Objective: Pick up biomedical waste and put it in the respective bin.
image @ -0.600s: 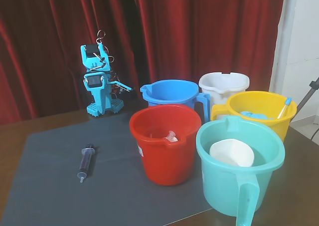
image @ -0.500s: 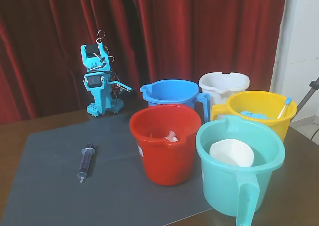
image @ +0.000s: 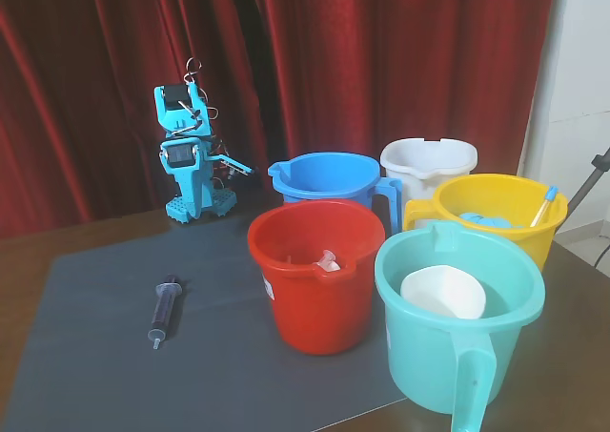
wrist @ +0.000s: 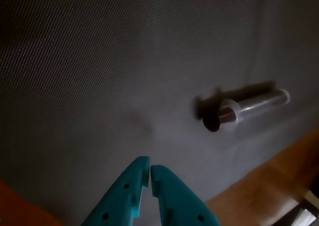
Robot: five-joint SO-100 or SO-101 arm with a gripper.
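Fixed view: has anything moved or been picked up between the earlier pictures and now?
Nothing visibly changed. The arm stands folded at the back, the syringe lies untouched on the grey mat, and the red bucket and the other buckets keep their places. In the wrist view the gripper is shut and empty, short of the syringe.

We see the fixed view evenly lit and fairly sharp, with soft glare on the bucket rims. The wrist view is dim and soft; the syringe is blurred, its shadow falling toward ten o'clock, so the light perhaps comes from four o'clock.
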